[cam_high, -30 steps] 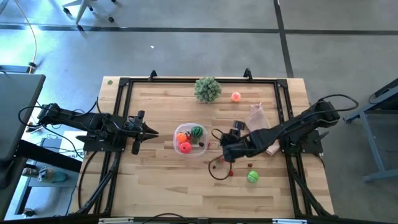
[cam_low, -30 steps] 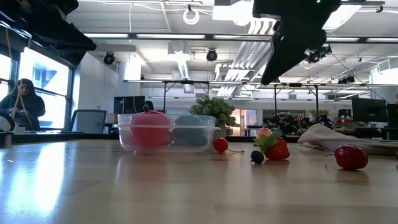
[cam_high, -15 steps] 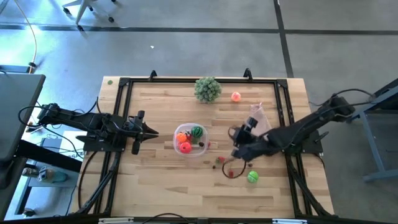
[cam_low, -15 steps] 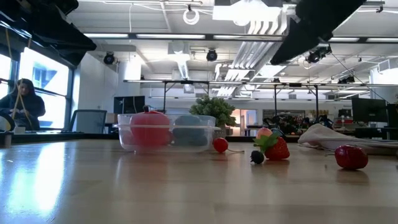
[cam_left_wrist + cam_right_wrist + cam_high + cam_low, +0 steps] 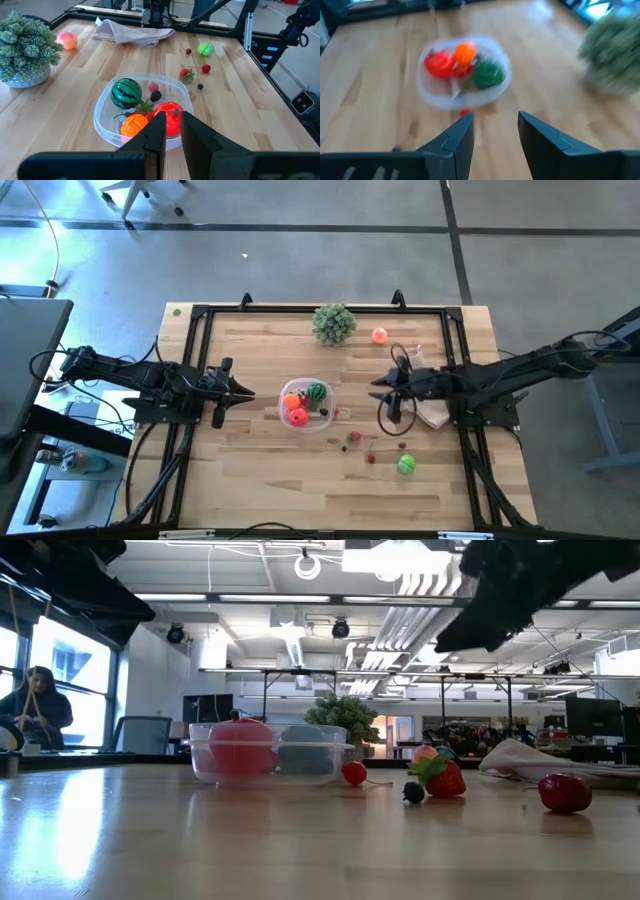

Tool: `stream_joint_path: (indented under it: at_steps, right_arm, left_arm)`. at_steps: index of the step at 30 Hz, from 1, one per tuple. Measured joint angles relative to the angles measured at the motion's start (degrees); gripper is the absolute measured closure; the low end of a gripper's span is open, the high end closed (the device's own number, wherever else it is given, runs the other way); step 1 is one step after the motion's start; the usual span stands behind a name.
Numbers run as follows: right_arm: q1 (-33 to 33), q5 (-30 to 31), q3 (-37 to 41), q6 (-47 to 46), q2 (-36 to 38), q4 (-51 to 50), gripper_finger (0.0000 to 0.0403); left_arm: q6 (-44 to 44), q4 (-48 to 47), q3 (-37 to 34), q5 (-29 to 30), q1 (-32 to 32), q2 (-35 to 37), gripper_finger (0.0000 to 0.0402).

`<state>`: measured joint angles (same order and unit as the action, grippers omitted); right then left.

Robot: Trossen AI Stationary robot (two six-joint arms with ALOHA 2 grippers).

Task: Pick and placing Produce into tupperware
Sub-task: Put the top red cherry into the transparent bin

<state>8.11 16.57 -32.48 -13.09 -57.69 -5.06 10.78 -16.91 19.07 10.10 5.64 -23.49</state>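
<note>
Dark right gripper (image 5: 380,385) reaches level from the desk's right edge toward the centre, fingers apart and empty. Left gripper (image 5: 245,392) waits at the left edge, fingers together. Mid-desk, the rounded-square tupperware (image 5: 306,405) holds produce (image 5: 296,416); no long axis shows.

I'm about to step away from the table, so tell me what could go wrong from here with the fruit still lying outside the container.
1. The loose strawberry, cherry and dark berry lie close together; closing on one may knock the others away.
2. The green ball is round and could roll off.
3. The right end effector, open and empty, hangs beside the cloth bag and could snag it when it descends. The tupperware is already crowded.
</note>
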Motion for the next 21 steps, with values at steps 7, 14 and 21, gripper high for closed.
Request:
stream_joint_path:
  at_steps: [7,14,21]
  right_arm:
    - [8.27,6.91,11.19,-4.88,-0.04,11.76,0.0258]
    - [13.23,12.06,16.54,-4.89,-0.07,17.06,0.0258]
    - [11.94,9.45,16.12,-4.00,-5.32,21.91,0.0257]
  left_arm:
    - [-0.01,0.00,0.00,-0.02,0.00,0.01,0.0355]
    - [-0.01,0.00,0.00,0.00,-0.01,0.01,0.0355]
    - [0.00,0.00,0.00,0.00,0.01,-0.01,0.0355]
